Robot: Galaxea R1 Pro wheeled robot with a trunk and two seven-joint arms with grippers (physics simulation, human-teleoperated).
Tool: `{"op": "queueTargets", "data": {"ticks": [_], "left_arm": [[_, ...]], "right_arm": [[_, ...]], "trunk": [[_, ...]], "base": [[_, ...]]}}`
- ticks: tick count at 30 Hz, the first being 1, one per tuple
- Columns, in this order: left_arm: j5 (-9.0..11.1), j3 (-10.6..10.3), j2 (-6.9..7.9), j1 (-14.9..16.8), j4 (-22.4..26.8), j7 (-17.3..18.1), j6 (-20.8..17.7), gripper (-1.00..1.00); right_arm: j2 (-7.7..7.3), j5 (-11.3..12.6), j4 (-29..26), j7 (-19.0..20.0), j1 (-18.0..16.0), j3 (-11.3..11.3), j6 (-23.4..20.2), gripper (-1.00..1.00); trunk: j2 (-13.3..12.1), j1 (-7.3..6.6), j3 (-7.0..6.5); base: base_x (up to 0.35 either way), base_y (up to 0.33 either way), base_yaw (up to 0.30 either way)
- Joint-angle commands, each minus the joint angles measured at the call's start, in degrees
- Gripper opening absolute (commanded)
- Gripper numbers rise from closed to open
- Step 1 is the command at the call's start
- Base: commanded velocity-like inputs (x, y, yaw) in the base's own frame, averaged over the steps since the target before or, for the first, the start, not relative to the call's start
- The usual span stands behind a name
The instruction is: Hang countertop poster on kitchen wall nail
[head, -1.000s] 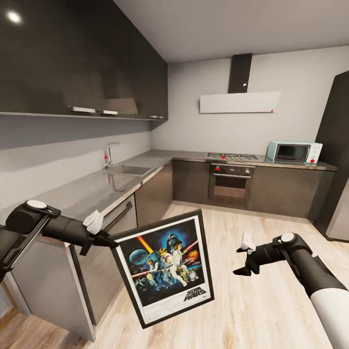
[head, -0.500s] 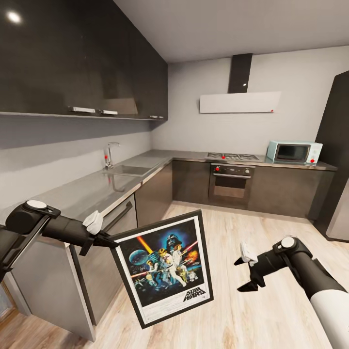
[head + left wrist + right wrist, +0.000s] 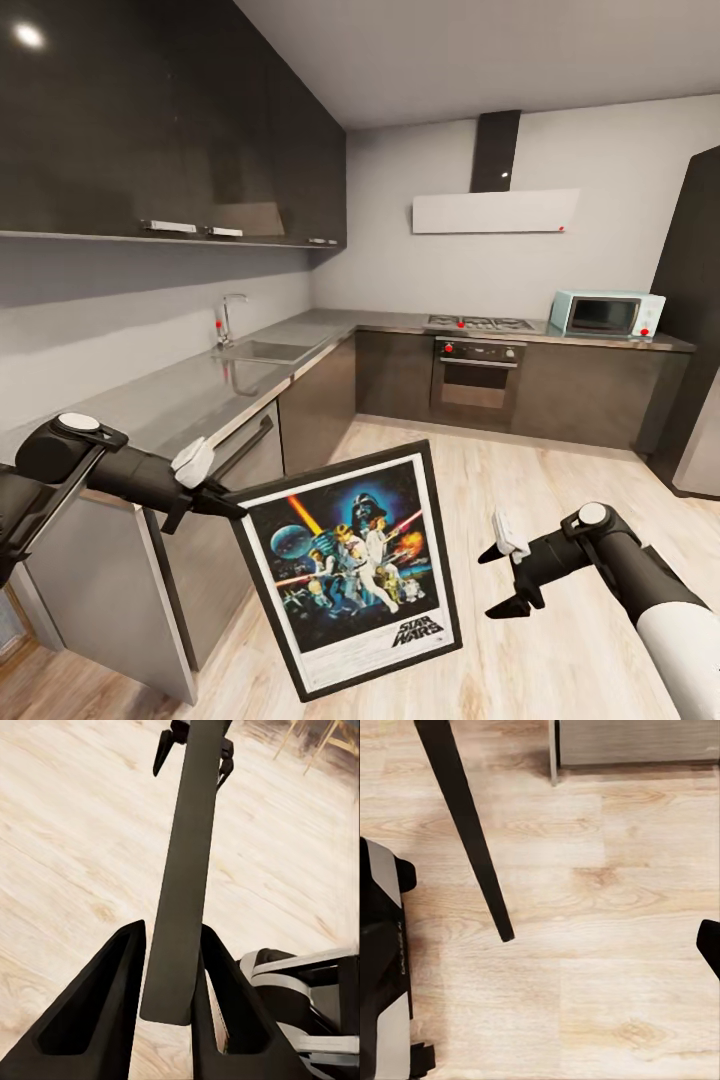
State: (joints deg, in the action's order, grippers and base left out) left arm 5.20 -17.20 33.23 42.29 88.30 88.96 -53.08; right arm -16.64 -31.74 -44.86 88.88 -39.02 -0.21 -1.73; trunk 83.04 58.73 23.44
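Observation:
The poster [image 3: 350, 572], black-framed with a white border and the Star Wars artwork, hangs tilted in the air over the wooden floor, beside the near end of the kitchen countertop [image 3: 200, 392]. My left gripper [image 3: 216, 498] is shut on its upper left corner. In the left wrist view the poster [image 3: 181, 877] runs edge-on between the two fingers [image 3: 97, 1012]. My right gripper [image 3: 498, 580] stands open and empty to the poster's right, apart from it. The right wrist view looks down on the poster's edge [image 3: 465, 825]. I cannot make out a wall nail.
The grey worktop carries a sink and chrome tap [image 3: 230, 318]. On the far run stand the hob, the oven [image 3: 478, 375] and a pale blue microwave [image 3: 606, 314]. Dark wall cabinets [image 3: 170, 130] hang on the left, and a tall dark unit [image 3: 695, 300] stands at right. My base [image 3: 382, 967] is below.
The poster has shifted slightly right and down, its lower edge swinging closer to the camera. My right gripper has dropped lower and stayed open. The left gripper holds as before.

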Motion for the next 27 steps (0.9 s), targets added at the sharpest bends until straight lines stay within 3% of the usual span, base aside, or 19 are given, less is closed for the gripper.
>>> {"op": "queueTargets", "data": {"ticks": [1,10,23,27], "left_arm": [[0.2,-0.1,0.05,0.1,0.0,0.3,-0.5,-1.00],[0.2,0.6,-0.79,0.1,0.1,1.0,-0.5,-1.00],[0.2,1.3,-0.89,0.1,0.1,1.0,-0.5,-1.00],[0.2,1.3,-0.89,0.1,0.1,1.0,-0.5,-1.00]], "right_arm": [[0.03,-0.2,0.0,0.2,0.0,0.0,-0.2,1.00],[0.41,2.1,0.2,0.1,0.0,0.2,-0.2,1.00],[1.53,2.6,0.3,0.1,0.3,0.2,0.2,1.00],[1.59,4.6,0.3,0.1,0.3,0.2,0.3,1.00]], "trunk": [[0.0,0.00,0.07],[0.0,0.00,0.07],[0.0,0.00,0.07],[0.0,0.00,0.07]], "base": [[0.000,0.000,0.000],[0.000,0.000,0.000],[0.000,0.000,0.000],[0.000,0.000,0.000]]}}
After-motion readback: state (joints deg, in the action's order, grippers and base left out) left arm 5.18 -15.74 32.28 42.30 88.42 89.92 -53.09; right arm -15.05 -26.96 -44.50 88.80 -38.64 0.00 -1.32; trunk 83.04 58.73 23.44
